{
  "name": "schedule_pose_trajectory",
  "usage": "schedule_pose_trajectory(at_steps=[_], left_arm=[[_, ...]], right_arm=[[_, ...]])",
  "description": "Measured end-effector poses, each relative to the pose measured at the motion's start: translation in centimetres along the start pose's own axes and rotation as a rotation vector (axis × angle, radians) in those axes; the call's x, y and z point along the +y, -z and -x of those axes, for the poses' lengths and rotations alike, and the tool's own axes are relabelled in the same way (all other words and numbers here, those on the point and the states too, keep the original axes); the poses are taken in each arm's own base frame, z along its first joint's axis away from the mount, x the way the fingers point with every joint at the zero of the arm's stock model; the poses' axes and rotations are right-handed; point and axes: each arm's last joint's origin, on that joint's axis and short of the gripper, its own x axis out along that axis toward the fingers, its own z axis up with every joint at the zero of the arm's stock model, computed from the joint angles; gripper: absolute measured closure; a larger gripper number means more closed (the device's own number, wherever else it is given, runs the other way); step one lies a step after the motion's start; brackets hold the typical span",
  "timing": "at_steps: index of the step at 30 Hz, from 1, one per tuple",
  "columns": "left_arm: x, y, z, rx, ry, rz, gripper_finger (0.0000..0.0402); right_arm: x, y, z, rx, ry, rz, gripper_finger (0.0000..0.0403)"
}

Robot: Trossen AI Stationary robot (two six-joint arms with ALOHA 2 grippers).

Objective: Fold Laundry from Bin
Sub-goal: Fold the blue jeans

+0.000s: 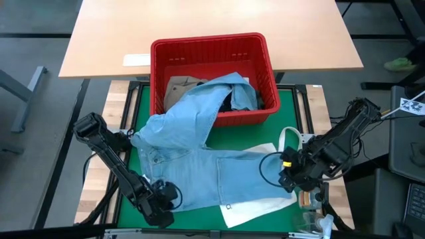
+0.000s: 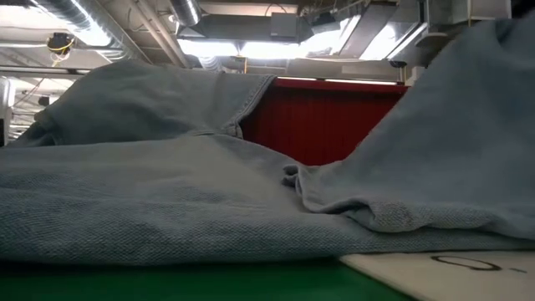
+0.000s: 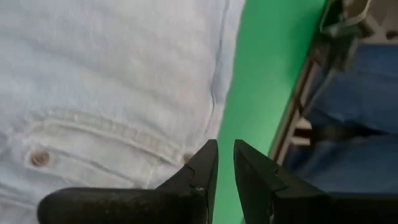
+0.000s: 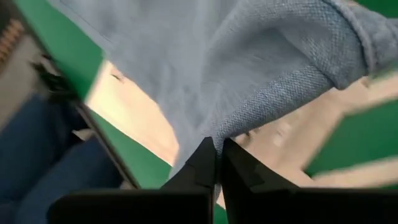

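One green mat (image 1: pixel 292 106) under denim (image 1: pixel 199 179) (right jaws pinching it, left jaws slightly spread)

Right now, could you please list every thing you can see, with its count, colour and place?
denim garment: one, light blue, spread over the green mat, one part hanging up over the bin's front rim
bin: one, red, at the far edge of the mat
other clothes in the bin: a khaki-tan one at the bin's left, a dark one partly hidden under the denim
tote bag: one, white, flat under the denim near the front right
green mat: one, covering the work table
wooden table: one, light brown, behind the bin
left gripper: dark, front left, at the denim's edge, jaws slightly apart
right gripper: dark, front right, shut on the denim's cloth
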Motion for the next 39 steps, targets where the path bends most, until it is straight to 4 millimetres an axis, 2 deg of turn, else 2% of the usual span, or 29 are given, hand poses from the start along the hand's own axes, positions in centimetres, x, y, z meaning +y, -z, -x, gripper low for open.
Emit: schedule_pose_trajectory(at_steps=[8,15,19,22,28,32,39], left_arm=[[0.2,-0.4,-0.7,-0.074,-0.041,0.008,0.0352],[0.3,-0.5,-0.7,-0.046,-0.037,-0.020,0.0352],[0.2,-0.3,-0.2,-0.040,-0.028,-0.026,0.0352],[0.3,-0.2,0.9,-0.038,-0.018,-0.028,0.0352],[0.7,0.5,4.2,-0.019,-0.002,-0.059,0.0352],[1.4,1.0,6.5,-0.002,-0.001,-0.031,0.0352],[2.1,2.0,9.5,0.021,0.040,0.021,0.0352]], right_arm=[[2.9,-1.0,-0.8,-0.244,-0.218,-0.033,0.0391],[7.3,-3.9,-3.4,-0.448,-0.397,0.082,0.0391],[9.4,-6.4,-6.2,-0.524,-0.479,0.155,0.0391],[10.7,-8.4,-8.6,-0.573,-0.559,0.194,0.0391],[11.9,-12.3,-14.0,-0.711,-0.696,0.220,0.0391],[12.9,-14.7,-17.3,-0.742,-0.775,0.215,0.0391],[16.2,-17.7,-22.3,-0.750,-0.799,0.260,0.0391]])
